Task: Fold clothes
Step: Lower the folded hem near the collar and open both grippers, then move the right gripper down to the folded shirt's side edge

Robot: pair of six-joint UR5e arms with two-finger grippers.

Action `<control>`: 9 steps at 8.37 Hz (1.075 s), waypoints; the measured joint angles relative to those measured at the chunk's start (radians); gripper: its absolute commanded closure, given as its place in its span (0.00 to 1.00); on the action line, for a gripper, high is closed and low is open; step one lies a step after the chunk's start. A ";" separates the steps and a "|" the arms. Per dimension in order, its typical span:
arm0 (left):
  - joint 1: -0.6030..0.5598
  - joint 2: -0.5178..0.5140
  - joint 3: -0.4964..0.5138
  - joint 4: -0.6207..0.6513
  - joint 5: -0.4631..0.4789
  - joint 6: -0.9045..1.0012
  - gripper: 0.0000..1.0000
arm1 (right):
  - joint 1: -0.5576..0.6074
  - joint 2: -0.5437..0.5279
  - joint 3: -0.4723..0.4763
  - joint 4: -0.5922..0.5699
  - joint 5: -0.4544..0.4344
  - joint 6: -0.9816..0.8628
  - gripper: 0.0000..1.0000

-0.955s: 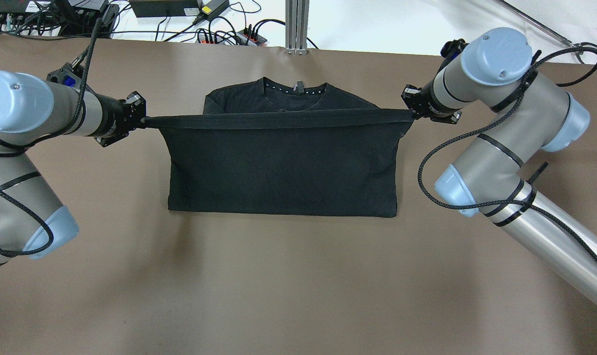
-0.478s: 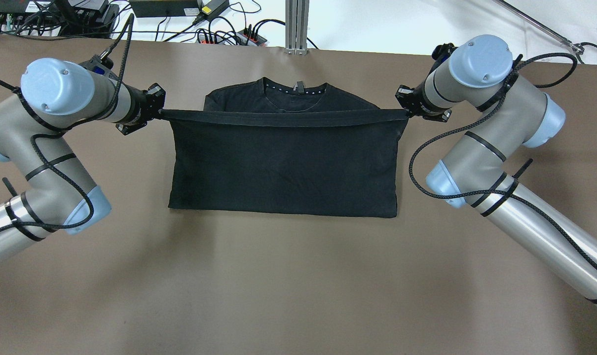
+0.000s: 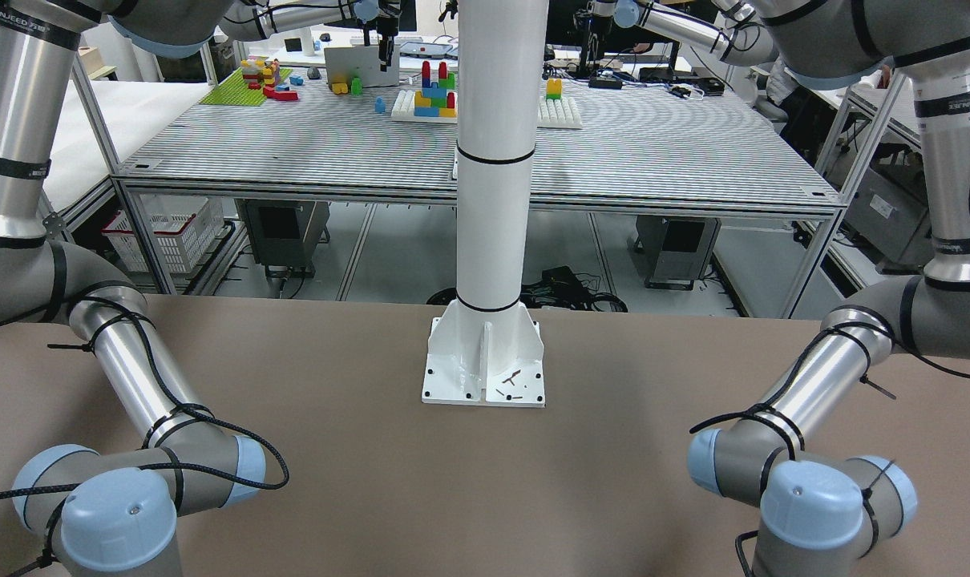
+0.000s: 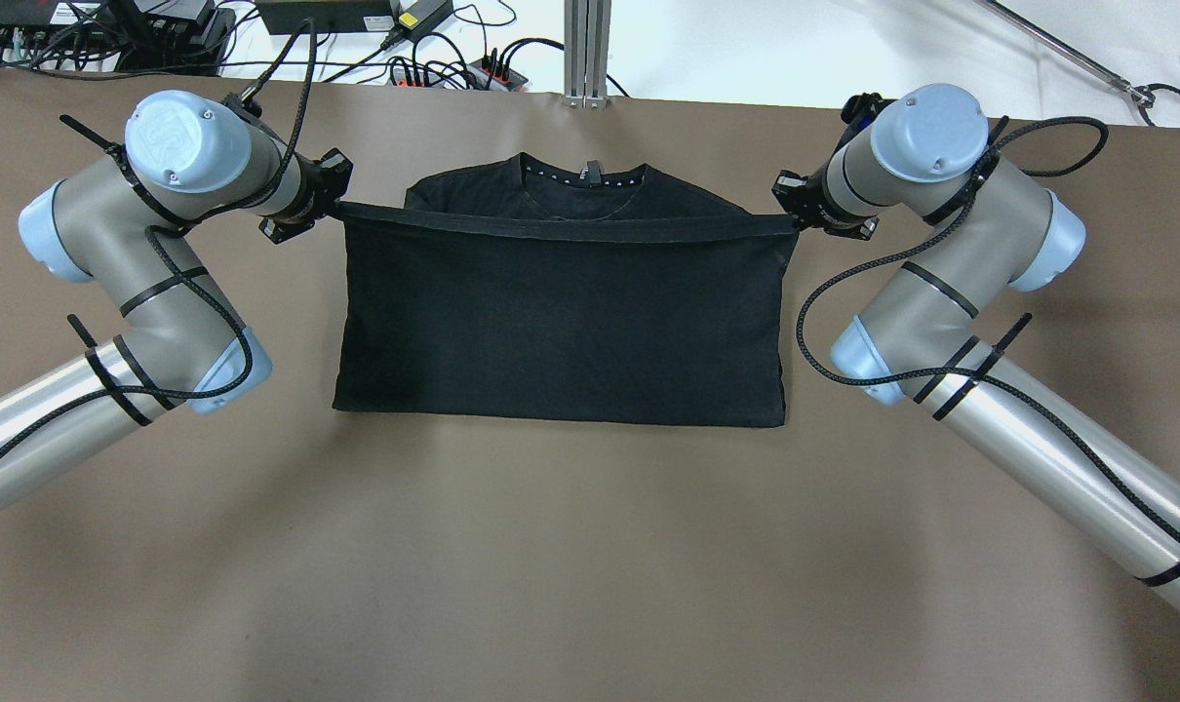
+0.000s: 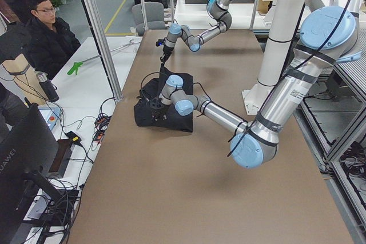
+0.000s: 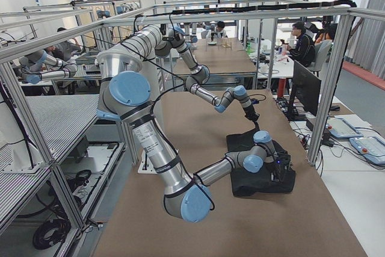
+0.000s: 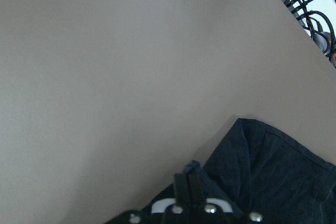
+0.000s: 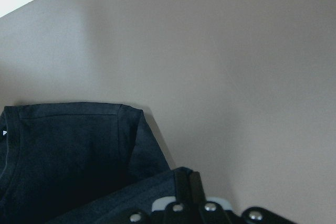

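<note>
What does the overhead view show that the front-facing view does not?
Only the overhead view shows the black shirt, with the left pincer and the right pincer each shut on an end of its raised edge. Only the front-facing view shows the white pillar and coloured blocks behind it. Both show the brown table, the left arm and the right arm.

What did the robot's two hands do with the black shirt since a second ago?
Both hands came closer together, the left hand much more than the right hand, and they carried the pinched edge of the black shirt a little farther toward the collar. Both still grip that edge. The shirt's folded near edge and the collar stayed put on the table.
</note>
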 measured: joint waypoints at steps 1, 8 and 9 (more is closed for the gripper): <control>-0.003 -0.009 0.042 -0.037 0.001 0.001 0.86 | -0.002 0.010 -0.016 0.007 -0.003 0.000 0.94; -0.021 -0.055 0.150 -0.091 0.002 0.042 0.79 | -0.009 0.044 -0.124 0.109 -0.043 0.003 0.81; -0.027 -0.057 0.159 -0.092 0.002 0.043 0.78 | -0.009 0.059 -0.137 0.109 -0.051 0.010 0.79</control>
